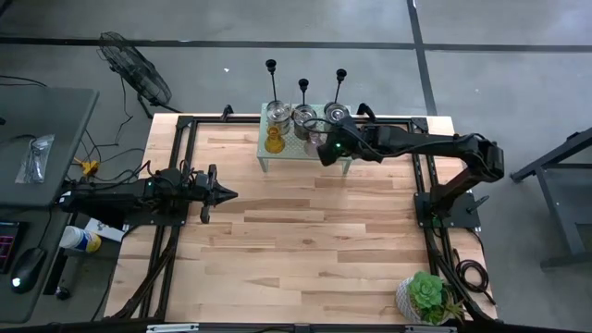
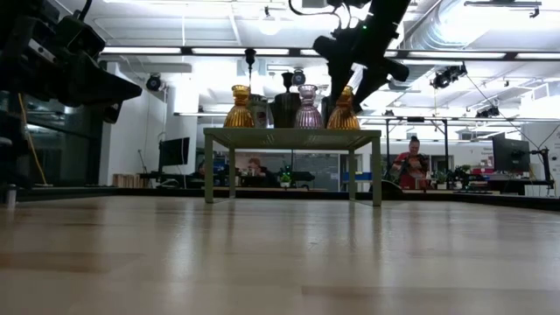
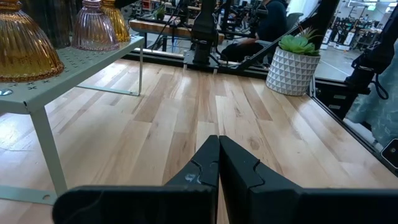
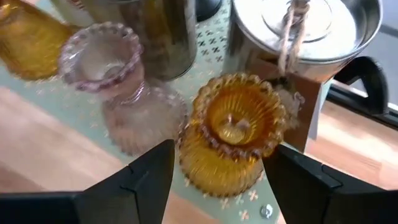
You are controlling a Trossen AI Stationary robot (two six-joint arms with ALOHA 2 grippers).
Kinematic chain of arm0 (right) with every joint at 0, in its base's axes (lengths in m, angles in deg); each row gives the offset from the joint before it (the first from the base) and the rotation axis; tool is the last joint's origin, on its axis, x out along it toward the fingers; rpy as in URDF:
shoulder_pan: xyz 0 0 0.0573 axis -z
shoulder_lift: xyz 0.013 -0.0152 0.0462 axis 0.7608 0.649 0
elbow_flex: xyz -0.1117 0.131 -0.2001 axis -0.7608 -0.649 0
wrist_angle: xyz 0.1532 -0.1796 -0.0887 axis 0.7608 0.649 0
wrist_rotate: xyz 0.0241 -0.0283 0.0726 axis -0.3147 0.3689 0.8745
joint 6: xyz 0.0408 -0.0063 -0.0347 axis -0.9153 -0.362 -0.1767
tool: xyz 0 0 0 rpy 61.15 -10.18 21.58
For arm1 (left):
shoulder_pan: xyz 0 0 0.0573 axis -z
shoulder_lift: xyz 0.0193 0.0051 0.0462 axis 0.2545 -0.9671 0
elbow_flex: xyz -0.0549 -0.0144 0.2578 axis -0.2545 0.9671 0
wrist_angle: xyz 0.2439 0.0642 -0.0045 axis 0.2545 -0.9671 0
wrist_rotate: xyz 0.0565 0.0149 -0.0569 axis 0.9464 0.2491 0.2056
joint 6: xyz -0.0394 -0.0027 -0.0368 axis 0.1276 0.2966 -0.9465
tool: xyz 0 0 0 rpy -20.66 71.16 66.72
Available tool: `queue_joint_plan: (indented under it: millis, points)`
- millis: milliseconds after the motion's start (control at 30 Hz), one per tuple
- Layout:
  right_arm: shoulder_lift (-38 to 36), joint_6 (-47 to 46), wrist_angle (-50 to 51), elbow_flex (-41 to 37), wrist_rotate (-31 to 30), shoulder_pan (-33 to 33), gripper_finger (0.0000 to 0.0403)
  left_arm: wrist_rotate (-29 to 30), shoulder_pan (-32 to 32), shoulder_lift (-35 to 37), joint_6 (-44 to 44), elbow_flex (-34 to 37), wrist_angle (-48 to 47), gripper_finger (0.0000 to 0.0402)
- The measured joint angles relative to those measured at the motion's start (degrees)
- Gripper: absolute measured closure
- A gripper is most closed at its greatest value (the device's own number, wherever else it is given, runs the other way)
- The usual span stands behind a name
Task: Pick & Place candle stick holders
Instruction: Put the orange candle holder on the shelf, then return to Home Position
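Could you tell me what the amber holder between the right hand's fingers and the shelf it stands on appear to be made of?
The amber holder looks like pressed glass: translucent, ribbed, with a beaded rim and glossy highlights. The shelf appears to be painted metal, pale green and matte, with punched cross-shaped holes; this is less certain.

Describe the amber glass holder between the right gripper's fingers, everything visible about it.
The amber glass holder is ribbed, translucent orange-yellow glass with a wide bell-shaped base, a narrower neck and a beaded, scalloped rim around an open cup. It stands upright near the edge of the pale green perforated shelf, beside a pink glass holder of the same shape and in front of a metal tin. The right gripper is open, a finger on either side of the base; whether the fingers touch it cannot be told.
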Motion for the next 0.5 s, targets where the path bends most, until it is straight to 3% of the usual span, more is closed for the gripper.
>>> queue_joint_plan:
  millis: [500]
  points:
    - [-6.20,2.97,7.51,0.00,5.79,-3.46,0.0168,0.00,-0.01,0.00,0.00,0.00,0.00,0.0402]
